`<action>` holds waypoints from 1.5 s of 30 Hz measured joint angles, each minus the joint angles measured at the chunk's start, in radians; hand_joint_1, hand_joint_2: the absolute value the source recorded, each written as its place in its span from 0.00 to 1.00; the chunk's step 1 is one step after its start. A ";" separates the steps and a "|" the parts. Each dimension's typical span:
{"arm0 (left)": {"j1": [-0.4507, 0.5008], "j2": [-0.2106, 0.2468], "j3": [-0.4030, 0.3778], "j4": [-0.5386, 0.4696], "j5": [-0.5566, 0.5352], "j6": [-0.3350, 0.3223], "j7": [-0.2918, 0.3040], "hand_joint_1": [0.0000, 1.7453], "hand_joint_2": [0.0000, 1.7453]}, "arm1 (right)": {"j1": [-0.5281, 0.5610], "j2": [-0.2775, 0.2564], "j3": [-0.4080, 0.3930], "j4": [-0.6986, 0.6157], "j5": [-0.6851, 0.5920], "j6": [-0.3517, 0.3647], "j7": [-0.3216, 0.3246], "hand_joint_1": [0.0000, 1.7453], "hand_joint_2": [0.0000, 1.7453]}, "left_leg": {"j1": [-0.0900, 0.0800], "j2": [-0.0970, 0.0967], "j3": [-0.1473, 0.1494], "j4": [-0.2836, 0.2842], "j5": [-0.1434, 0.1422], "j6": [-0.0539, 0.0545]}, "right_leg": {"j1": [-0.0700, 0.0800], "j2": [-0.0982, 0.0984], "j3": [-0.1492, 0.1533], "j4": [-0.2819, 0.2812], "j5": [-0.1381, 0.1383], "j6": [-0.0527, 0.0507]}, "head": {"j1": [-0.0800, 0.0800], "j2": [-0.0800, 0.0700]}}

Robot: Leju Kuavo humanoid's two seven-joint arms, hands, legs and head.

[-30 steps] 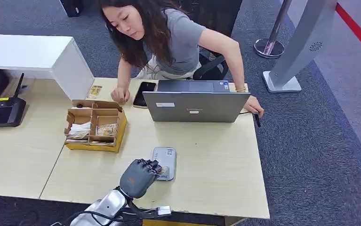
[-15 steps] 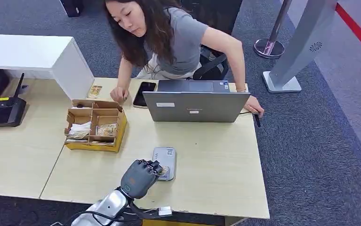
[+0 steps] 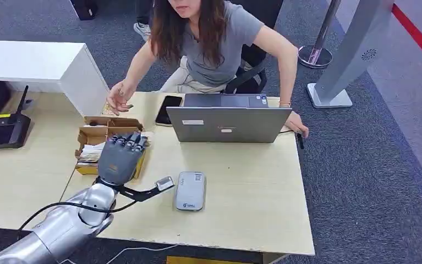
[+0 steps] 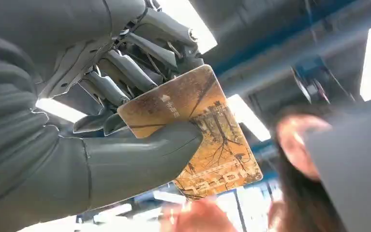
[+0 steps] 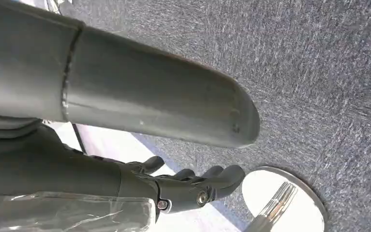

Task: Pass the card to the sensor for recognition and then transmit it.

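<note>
Moved: since the earlier head pictures my left hand [image 3: 121, 159] has lifted off the sensor [image 3: 190, 190] and swung away to hang over the cardboard box [image 3: 109, 146], while the person [image 3: 214, 38] has raised a hand [image 3: 118, 99] from the counter [image 3: 252, 187] towards it.
Fingers: in the left wrist view the thumb and the darker fingers [image 4: 125, 67] are closed on the card [image 4: 193, 130], pinching one end; the rest of it stands free beyond them.
Card: held up off the counter, to the far-left of the sensor and above the box. I cannot make it out in the head view, where the back of my hand covers it.
Pointing: its long axis runs outward from the grip, free end away from my palm, towards the blurred person's hand seen beyond it.
Right hand: the right hand [image 5: 188, 186] hangs low over the carpet with fingers loosely apart, holding nothing.
Stage: I judge the reading done and the handover begun.
Risk: the pinch covers only one end, so a pull before I loosen, or loosening before the person has it, could drop the card into the box or twist it askew.
</note>
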 joint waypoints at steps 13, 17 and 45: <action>-0.161 0.176 -0.182 -0.154 0.000 -0.029 0.117 1.00 1.00 | 0.006 0.000 0.000 0.000 -0.013 -0.001 0.000 0.00 0.00 | -0.001 0.000 0.000 0.000 0.000 0.000 | -0.001 0.000 0.000 0.000 0.000 0.000 | 0.001 0.000; -0.160 0.194 -0.182 -0.164 0.000 -0.029 0.117 1.00 1.00 | 0.006 0.000 0.000 0.000 -0.016 -0.002 0.000 0.00 0.00 | 0.000 0.000 0.000 0.000 0.000 0.000 | 0.000 0.000 0.000 0.000 0.000 0.000 | 0.000 0.000; -0.105 0.256 -0.114 -0.122 0.000 -0.030 0.123 0.00 1.00 | 0.011 0.000 0.000 0.000 -0.034 -0.013 -0.001 0.00 0.00 | -0.001 0.000 0.000 0.000 0.000 0.000 | 0.000 0.000 0.000 0.000 0.000 0.000 | 0.000 0.000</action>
